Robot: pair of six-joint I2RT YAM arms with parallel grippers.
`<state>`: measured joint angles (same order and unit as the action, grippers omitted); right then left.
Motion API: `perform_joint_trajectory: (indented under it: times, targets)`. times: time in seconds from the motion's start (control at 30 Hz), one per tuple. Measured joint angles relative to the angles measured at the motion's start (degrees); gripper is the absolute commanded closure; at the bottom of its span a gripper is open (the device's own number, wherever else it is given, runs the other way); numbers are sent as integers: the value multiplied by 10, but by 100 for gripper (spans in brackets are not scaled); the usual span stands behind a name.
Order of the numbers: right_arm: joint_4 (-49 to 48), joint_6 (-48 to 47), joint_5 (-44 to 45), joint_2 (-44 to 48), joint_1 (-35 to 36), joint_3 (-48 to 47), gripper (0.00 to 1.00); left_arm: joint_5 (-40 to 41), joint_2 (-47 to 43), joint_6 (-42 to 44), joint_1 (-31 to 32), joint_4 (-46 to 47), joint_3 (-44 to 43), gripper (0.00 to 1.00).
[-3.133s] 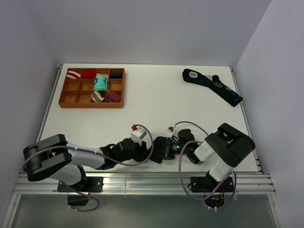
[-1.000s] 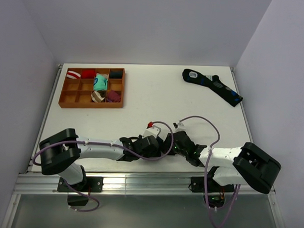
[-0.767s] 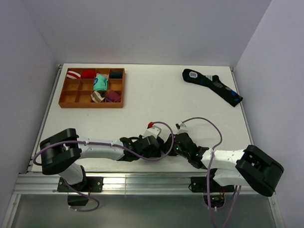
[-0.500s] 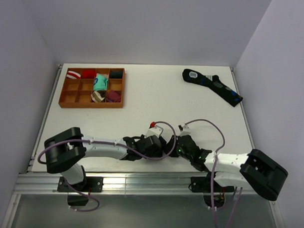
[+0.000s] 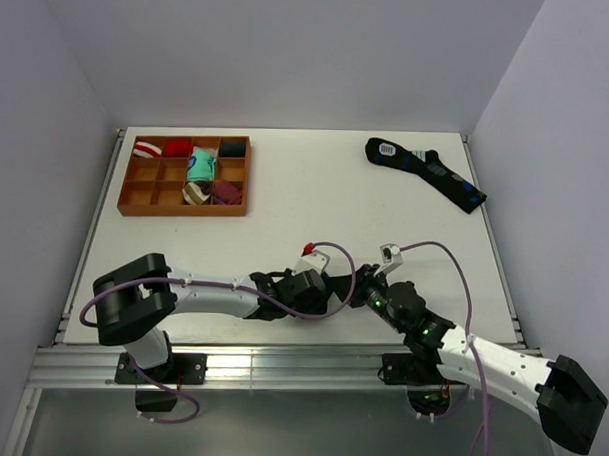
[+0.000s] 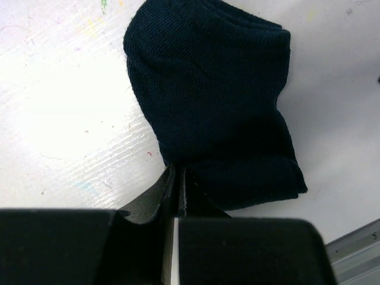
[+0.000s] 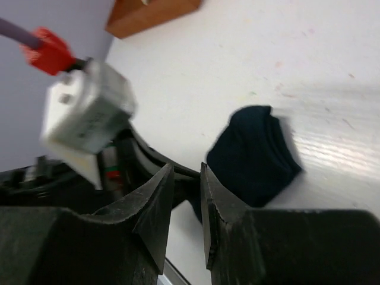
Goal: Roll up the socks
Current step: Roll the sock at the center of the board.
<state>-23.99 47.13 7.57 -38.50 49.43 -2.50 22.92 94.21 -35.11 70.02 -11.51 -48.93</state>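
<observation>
Near the front edge of the table (image 5: pixel 316 188), the navy socks (image 6: pixel 214 113) lie bunched against the left gripper (image 6: pixel 176 178), clenched on their hem, just beyond the slightly parted, empty right gripper (image 7: pixel 187 190); from above, the wrists largely hide them.

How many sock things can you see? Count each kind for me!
Rolled sock bundles in the orange tray: 6
Long black sock with blue patches: 1
Plain dark navy sock pair: 1
Total: 8
</observation>
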Motion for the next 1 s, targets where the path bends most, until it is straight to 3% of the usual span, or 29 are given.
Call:
perform_joint_trajectory:
  times: [0.13, 0.43, 0.67, 1.0]
  targets:
    - [-36, -18, -8, -13, 12, 0, 68, 0, 3, 0, 0, -2, -4, 95]
    - [-111, -28, 2, -168, 70, 0, 73, -1, 3, 0, 0, -3, -6, 95]
    - [-123, -38, 28, -187, 121, 0, 73, -2, 3, 0, 0, -4, -6, 95]
    - [-147, -54, 40, -257, 141, 0, 74, -2, 3, 0, 0, -4, -6, 95]
